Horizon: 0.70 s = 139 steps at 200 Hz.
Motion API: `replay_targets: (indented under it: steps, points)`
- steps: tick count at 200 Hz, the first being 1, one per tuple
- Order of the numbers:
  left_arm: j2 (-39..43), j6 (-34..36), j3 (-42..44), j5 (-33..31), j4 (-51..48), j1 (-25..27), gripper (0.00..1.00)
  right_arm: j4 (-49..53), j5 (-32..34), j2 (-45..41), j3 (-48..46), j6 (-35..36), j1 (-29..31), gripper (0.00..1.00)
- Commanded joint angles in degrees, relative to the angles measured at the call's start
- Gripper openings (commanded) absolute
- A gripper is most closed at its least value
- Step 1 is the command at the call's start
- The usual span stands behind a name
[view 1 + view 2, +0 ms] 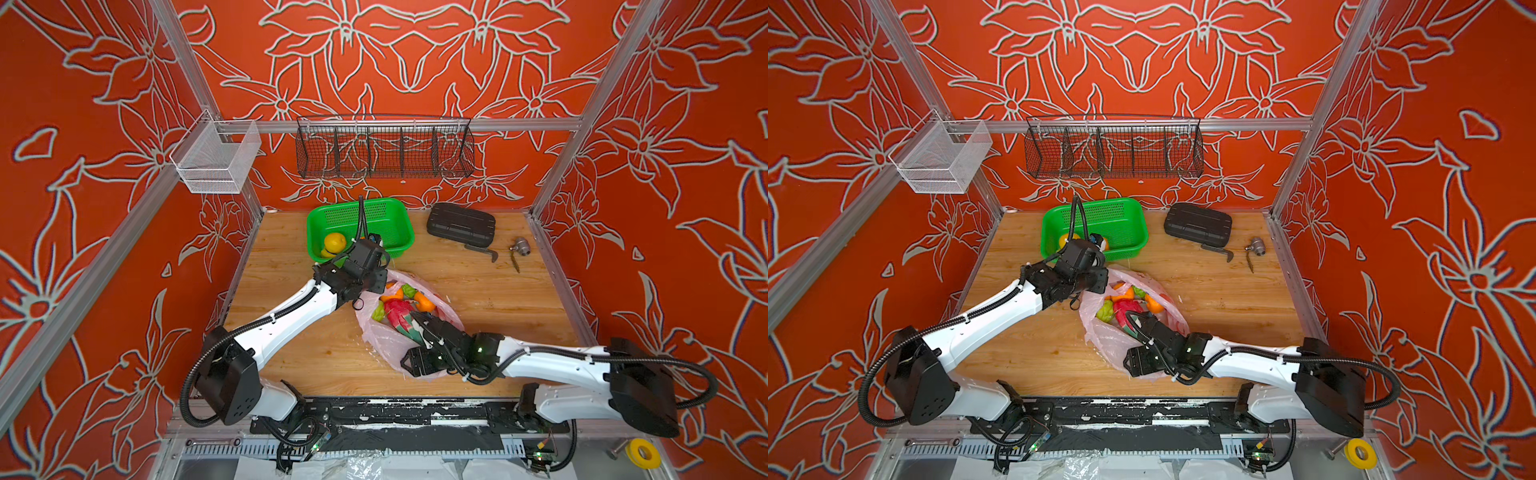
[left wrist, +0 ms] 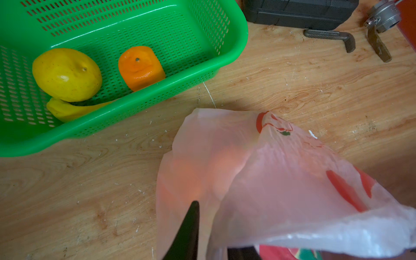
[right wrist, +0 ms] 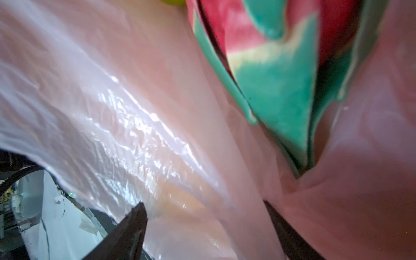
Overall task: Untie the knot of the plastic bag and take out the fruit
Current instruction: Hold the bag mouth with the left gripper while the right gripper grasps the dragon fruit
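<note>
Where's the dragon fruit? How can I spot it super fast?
Find the wooden table, then the pink plastic bag lying open in its middle. The dragon fruit lies inside, among oranges and green fruit. It is the only pink-red one with green-tipped scales.

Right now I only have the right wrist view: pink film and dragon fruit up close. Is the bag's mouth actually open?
Observer: Yes. In both top views the plastic bag lies open, with the dragon fruit and oranges bare inside.
Operator: Left pincer?
Observer: The left pincer is at the bag's rim on the basket side. The left wrist view shows film pinched between its fingers.
Operator: Anything out yet?
Observer: The green basket holds two yellow fruits and one orange.
</note>
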State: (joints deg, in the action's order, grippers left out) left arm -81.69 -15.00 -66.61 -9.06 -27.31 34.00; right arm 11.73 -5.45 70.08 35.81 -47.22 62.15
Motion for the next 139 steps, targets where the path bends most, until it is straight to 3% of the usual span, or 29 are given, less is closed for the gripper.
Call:
replay_targets:
  steps: [1, 30, 63, 98, 139]
  points:
    - [0.81, -1.78, 0.51, 1.23, -1.18, -0.25, 0.23, 5.43, 10.34, -3.46, 4.25, 2.26, 0.29, 0.85]
    - [1.29, -1.87, 0.75, 1.58, -1.26, -0.33, 0.23, 6.17, 20.06, -4.5, 6.9, 5.9, 0.25, 0.89]
    - [1.75, -1.41, 1.22, 2.29, -0.8, -0.4, 0.23, 3.75, 24.79, -1.01, 10.11, 12.91, -0.57, 0.92]
    - [1.93, -1.61, 1.28, 2.33, -1.22, -0.45, 0.23, 4.0, 25.05, 6.14, 15.37, 16.05, -3.25, 0.95]
    - [3.04, -3.44, 2.98, 4.2, -1.03, -2.2, 0.23, 1.2, 18.51, 12.76, 17.77, 17.12, -6.22, 0.95]
